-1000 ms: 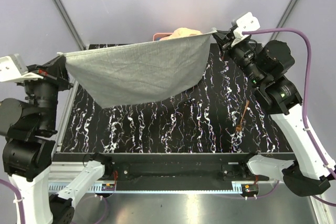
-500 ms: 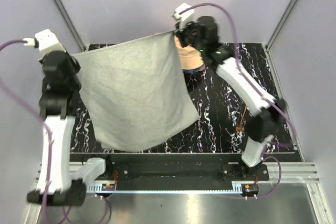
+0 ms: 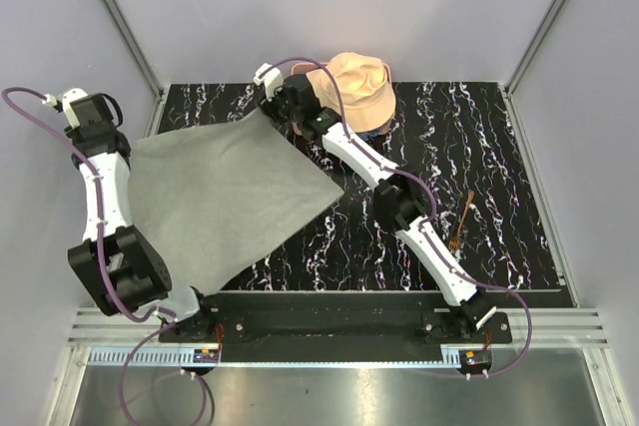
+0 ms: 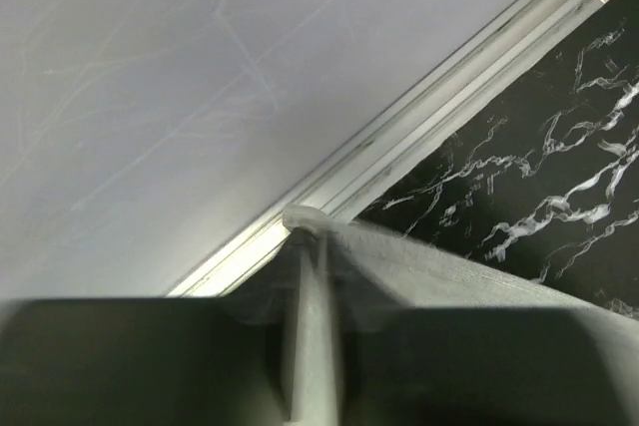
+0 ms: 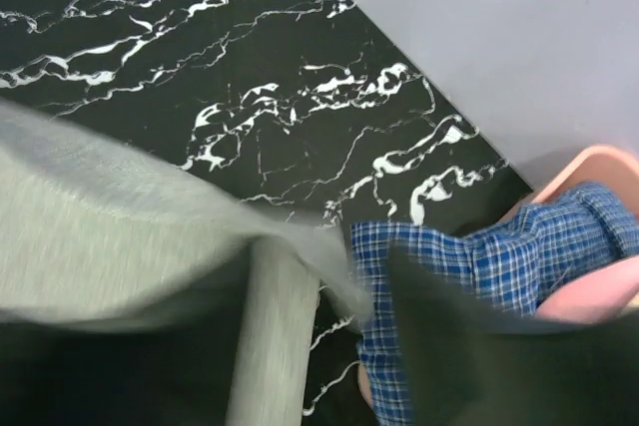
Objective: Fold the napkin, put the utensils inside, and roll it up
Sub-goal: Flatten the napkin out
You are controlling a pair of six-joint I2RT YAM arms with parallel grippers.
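- The napkin lies spread over the 9 o'clock half of the worktop. Its near corner reaches toward 7 o'clock and hangs over the front edge.
- This looks like the spreading step that comes before the first fold: the cloth is nearly flat and nothing has been folded yet.
- The utensils lie well apart from the cloth at about 4 o'clock, untouched.
- The left jaws are opening at the far-left corner of the napkin at about 10 o'clock; the wrist view shows the cloth still at their tip.
- The right jaws are opening at the far-right corner at about 11 o'clock, just beside the peach hat and the blue checked fabric under it.
- Next, I judge, both corners should come free of the jaws. One edge can then be carried across to make a fold, keeping clear of the hat.
- Half a second ago the napkin hung as a raised sheet that hid part of the hat. Now it is lowered onto the worktop and the hat shows whole. The utensils have not moved.
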